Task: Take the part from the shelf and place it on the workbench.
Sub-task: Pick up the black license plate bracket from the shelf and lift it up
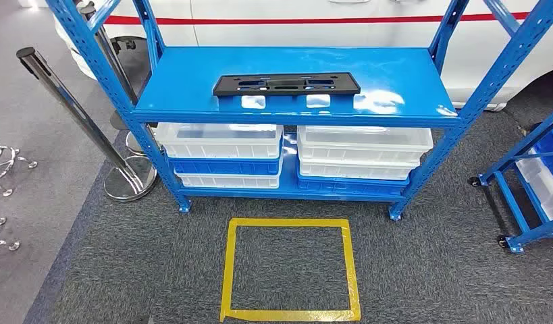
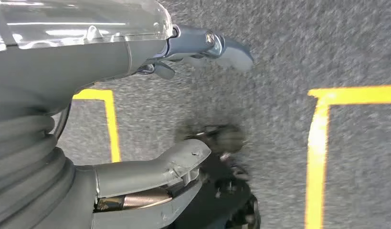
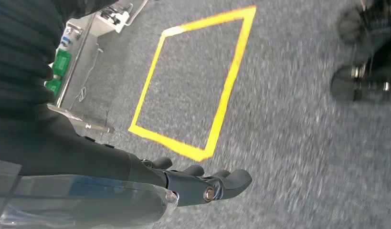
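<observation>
The part [image 1: 287, 84] is a flat black rectangular plate with cut-outs, lying on the top board of the blue shelf [image 1: 192, 101] straight ahead in the head view. My left hand [image 2: 184, 105] hangs over the grey carpet with its fingers apart and nothing in it. In the right wrist view my right hand [image 3: 203, 183] also hangs above the carpet, its fingers stretched out and holding nothing. Both hands are far from the part.
White and blue bins [image 1: 223, 155] are stacked on the lower shelf. A yellow tape square [image 1: 290, 270] marks the carpet before the shelf. A chrome barrier post [image 1: 91, 121] stands left, a blue wheeled rack [image 1: 530, 182] right, a white car [image 1: 327, 20] behind.
</observation>
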